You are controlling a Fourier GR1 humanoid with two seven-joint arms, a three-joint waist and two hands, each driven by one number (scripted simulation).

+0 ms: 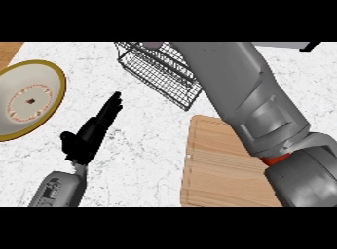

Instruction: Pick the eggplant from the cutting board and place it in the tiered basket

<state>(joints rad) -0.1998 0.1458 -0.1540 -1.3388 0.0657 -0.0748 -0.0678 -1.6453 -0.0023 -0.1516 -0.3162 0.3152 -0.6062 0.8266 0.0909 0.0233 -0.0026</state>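
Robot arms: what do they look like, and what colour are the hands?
The arms are smooth grey shells. The right forearm is thick and rounded, with a red ring at its joint. The left hand is black, with thin fingers on a grey forearm. The right hand is hidden.

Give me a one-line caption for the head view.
Right forearm stretches over wire basket; left hand open beside plate.

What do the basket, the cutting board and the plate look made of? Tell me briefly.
Tiered basket: dark metal wire, judging by its open grid mesh. Cutting board: light wood, matte, with faint grain lines. Plate: probably glazed ceramic, smooth off-white with a gold-coloured rim.
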